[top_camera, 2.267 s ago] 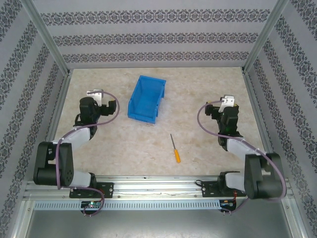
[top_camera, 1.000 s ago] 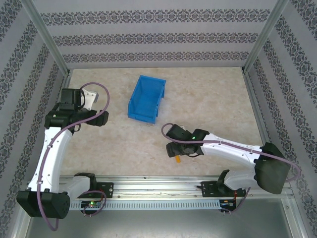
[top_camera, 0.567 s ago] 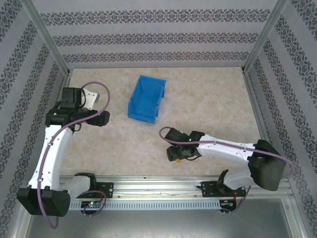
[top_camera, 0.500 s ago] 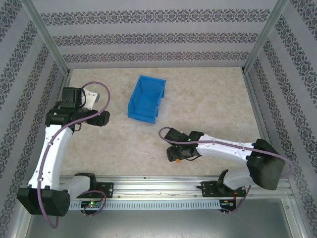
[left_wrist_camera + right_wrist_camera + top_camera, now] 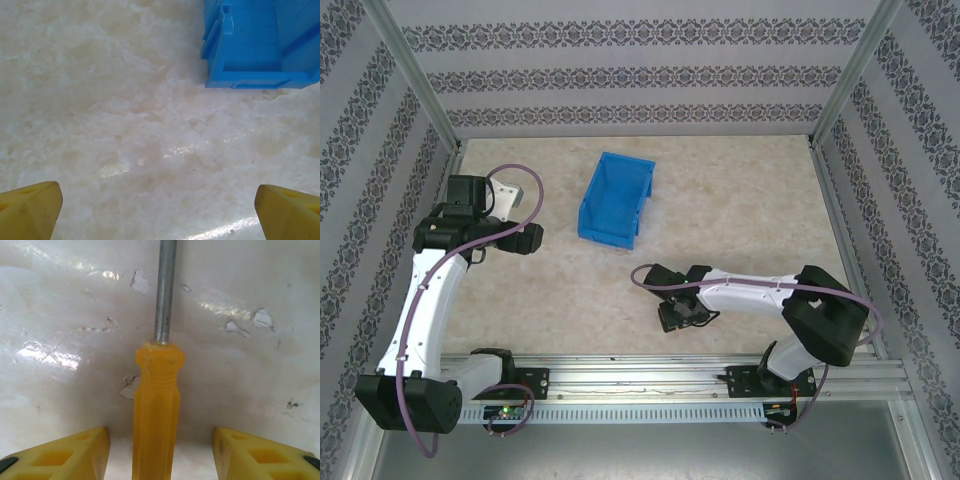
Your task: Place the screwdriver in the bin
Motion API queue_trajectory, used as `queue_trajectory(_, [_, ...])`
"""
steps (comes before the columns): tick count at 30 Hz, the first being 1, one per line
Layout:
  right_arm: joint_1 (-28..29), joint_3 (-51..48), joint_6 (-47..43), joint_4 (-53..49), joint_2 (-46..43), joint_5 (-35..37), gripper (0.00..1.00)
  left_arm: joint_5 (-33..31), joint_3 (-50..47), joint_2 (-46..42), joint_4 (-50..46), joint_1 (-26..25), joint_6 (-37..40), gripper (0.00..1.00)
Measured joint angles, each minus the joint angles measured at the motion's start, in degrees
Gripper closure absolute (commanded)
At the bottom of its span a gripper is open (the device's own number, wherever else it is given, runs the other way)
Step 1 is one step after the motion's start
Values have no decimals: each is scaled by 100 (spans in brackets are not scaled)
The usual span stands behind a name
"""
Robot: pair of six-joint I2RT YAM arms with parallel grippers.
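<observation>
- Right pincer (image 5: 678, 314) sat low over the worktop (image 5: 750, 200), lower centre of the top view. The right arm was stretched leftward from its base at lower right.
- Right wrist view: screwdriver (image 5: 155, 410) lay flat on the worktop. Its yellow handle was at bottom centre of the frame, and the grey shaft ran straight up and out at the top edge.
- Right pincer stood wide. Its yellow fingers (image 5: 60, 452) sat at lower left and lower right, one each side of the handle. A strip of bare worktop showed between each finger and the handle, so it was gripping nothing.
- Bin (image 5: 616, 198), bright blue, stood above centre in the top view, up and left of the right pincer and well apart from it. The screwdriver was on the worktop, outside the bin.
- Left pincer (image 5: 160, 215) stood wide and held nothing. Its yellow fingertips were in the lower corners of the left wrist view, with bare worktop between them.
- Left wrist view: part of the bin filled the upper right corner, resting on the worktop.
- Top view: the left arm rose along the left side, its wrist left of the bin and apart from it.
- Worktop was pale and marbled, with glare patches in both wrist views.
</observation>
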Motion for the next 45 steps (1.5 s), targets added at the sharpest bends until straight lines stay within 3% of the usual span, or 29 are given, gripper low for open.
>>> queue_trajectory(25, [20,48,24,87,72,-55,73,39,0,81,2,0,42,1])
queue_trajectory(45, [17,57,42,81,59,-33,81,83,0,81,0,0,107,1])
